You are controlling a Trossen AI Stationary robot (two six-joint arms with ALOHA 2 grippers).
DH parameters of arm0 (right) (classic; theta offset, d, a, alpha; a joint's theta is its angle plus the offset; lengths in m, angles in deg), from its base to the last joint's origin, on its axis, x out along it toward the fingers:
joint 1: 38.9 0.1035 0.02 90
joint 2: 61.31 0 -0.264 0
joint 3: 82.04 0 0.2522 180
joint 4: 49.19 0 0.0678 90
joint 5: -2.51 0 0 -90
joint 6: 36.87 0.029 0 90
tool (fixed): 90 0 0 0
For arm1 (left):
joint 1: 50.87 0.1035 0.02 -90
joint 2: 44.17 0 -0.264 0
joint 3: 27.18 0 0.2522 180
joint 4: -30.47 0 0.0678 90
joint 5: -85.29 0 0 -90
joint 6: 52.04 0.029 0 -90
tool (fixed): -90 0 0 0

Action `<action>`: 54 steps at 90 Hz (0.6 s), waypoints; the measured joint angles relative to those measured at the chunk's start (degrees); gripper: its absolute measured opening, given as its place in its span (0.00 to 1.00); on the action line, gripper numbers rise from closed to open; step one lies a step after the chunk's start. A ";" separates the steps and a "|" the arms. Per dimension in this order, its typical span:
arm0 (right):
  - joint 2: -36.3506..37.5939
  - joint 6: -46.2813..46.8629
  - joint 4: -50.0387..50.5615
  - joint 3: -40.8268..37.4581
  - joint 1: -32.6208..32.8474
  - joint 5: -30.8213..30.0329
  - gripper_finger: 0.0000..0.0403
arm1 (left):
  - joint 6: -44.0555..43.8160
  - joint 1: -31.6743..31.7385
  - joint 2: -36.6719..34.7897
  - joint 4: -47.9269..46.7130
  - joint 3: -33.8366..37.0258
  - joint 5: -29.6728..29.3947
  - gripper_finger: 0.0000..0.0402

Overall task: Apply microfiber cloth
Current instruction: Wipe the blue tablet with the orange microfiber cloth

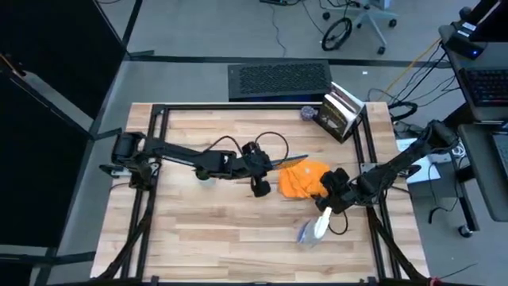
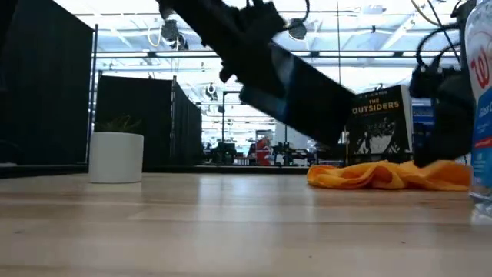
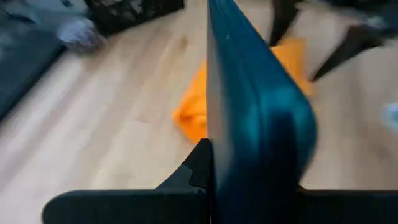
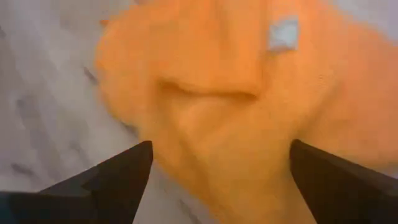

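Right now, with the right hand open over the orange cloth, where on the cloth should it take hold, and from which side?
Best pinch the raised fold in the crumpled microfiber cloth, coming straight down from above. The cloth lies bunched on the table, so the ridge gives the fingers something to close on. The right hand is open and straddles it. The left hand holds the tablet beside it.

Book; spray bottle; tablet

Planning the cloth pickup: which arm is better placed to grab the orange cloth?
Right. The right gripper hovers open at the microfiber cloth, fingers straddling it. The left gripper is already holding the tablet.
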 joint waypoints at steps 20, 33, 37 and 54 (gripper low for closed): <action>-0.10 -0.73 0.64 1.19 0.50 -0.90 0.87 | -10.25 -2.89 -1.72 -12.63 0.07 18.53 0.02; -0.30 -1.22 0.88 1.19 0.50 -1.35 0.87 | -10.68 -4.91 -1.85 -11.53 1.63 31.15 0.02; -0.28 -1.18 0.77 1.19 0.50 -1.45 0.87 | -10.67 -5.14 -1.48 -11.25 2.18 32.48 0.02; -0.55 -0.07 0.61 1.23 0.48 -1.59 0.87 | -11.73 -3.65 3.14 -1.76 4.92 40.06 0.02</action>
